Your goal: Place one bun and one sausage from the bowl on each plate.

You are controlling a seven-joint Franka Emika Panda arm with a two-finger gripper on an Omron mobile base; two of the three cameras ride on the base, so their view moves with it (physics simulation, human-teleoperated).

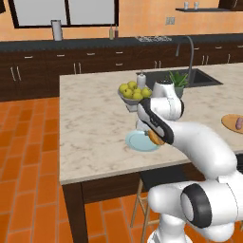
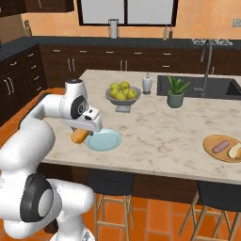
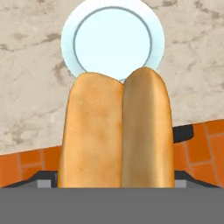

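Observation:
My gripper [image 2: 81, 132] is shut on a golden split bun [image 3: 92, 131], held just above the counter's near edge. The bun [image 2: 78, 136] hangs beside the pale blue plate [image 2: 106, 140], on the side toward the counter edge. In the hand view the blue plate [image 3: 113, 41] lies bare just beyond the bun's tip. From the left the bun [image 1: 154, 137] shows under the hand, next to the blue plate [image 1: 136, 141]. Far right, the tan wooden plate [image 2: 210, 142] carries a sausage [image 2: 220, 146] and a bun [image 2: 234, 150]. The bowl is in view.
A grey footed bowl of yellow-green apples [image 2: 123, 93] stands behind the blue plate. Further back are a white bottle [image 2: 147, 84], a potted plant [image 2: 175, 92] and the sink [image 2: 207, 87]. Dark stools [image 2: 109, 181] sit under the counter edge; orange tile floor lies below.

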